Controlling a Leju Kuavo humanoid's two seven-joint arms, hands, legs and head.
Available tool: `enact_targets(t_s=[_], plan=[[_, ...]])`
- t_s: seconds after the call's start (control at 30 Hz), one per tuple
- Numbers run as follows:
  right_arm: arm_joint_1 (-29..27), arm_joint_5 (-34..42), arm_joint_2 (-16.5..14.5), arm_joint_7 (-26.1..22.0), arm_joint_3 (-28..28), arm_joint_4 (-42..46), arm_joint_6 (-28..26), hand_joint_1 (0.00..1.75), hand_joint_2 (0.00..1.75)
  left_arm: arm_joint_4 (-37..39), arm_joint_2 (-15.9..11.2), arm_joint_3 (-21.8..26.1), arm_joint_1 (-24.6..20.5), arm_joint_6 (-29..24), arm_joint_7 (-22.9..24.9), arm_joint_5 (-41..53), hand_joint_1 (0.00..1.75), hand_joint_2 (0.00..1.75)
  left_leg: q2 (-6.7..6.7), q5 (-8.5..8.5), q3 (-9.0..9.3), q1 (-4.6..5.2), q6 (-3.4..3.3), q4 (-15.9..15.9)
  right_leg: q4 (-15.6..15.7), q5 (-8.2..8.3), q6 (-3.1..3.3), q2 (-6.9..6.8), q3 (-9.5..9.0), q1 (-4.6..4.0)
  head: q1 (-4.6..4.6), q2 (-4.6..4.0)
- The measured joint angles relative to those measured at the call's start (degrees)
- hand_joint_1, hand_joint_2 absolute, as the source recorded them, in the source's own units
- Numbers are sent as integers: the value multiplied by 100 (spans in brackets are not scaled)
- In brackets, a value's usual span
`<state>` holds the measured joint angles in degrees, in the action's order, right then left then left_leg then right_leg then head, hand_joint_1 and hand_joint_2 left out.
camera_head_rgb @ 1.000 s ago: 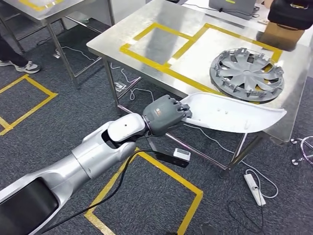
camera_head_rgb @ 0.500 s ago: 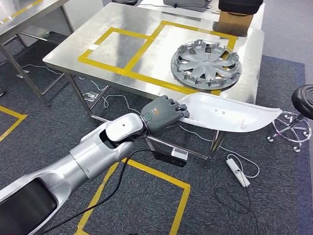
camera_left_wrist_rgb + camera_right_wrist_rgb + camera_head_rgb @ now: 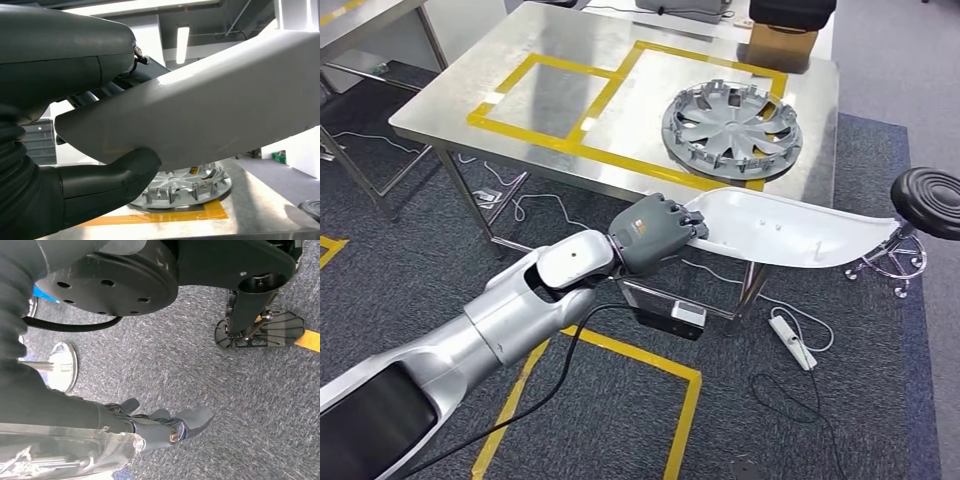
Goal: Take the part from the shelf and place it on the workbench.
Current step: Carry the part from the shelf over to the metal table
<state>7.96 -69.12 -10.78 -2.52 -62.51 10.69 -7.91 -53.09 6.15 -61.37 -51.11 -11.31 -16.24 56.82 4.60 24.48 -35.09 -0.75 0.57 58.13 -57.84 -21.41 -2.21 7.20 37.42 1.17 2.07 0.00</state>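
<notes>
- The left robot hand (image 3: 656,233) is wrapped around one end of a long white part (image 3: 792,229), fingers on top and thumb underneath.
- In the left wrist view the thick thumb (image 3: 113,172) presses the underside of the white part (image 3: 211,105), while the darker fingers lie across its other face.
- The part sticks out level from the hand, up in the air, running along in front of the near edge of the desk (image 3: 546,100) and past its right corner; it does not rest on the desk.
- On the desk lies a grey wheel cover (image 3: 732,129), just behind the part, partly over the yellow tape (image 3: 569,142) that marks out rectangles on the metal top.
- The wheel cover (image 3: 181,187) also shows below the part in the left wrist view, on the taped surface.
- At the far edge of the desk stands a brown box (image 3: 777,44) with something black on top.
- A black round stool (image 3: 930,203) stands to the right of the desk, near the tip of the part.
- A white power strip (image 3: 793,340) lies on the grey carpet under the desk corner.
- The right robot hand (image 3: 158,427) hangs above the carpet with its fingers stretched out loosely and nothing in them.
</notes>
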Motion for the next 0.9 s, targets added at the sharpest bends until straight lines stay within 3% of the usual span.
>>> enact_targets(t_s=[0.1,0.9], plan=[[-3,7,0,2,0,0,15,0,175,0,-4,10,-7,24,64,6,175,175,2,2,-2,4,-3,1,17,1,-121,-3,-4,12,-2,-2],[-9,4,-2,-17,0,0,16,0,175,2,-38,15,-48,42,279,99,175,175,-1,-20,-2,-16,33,-8,-34,5,-114,-3,38,-5,-3,0]])
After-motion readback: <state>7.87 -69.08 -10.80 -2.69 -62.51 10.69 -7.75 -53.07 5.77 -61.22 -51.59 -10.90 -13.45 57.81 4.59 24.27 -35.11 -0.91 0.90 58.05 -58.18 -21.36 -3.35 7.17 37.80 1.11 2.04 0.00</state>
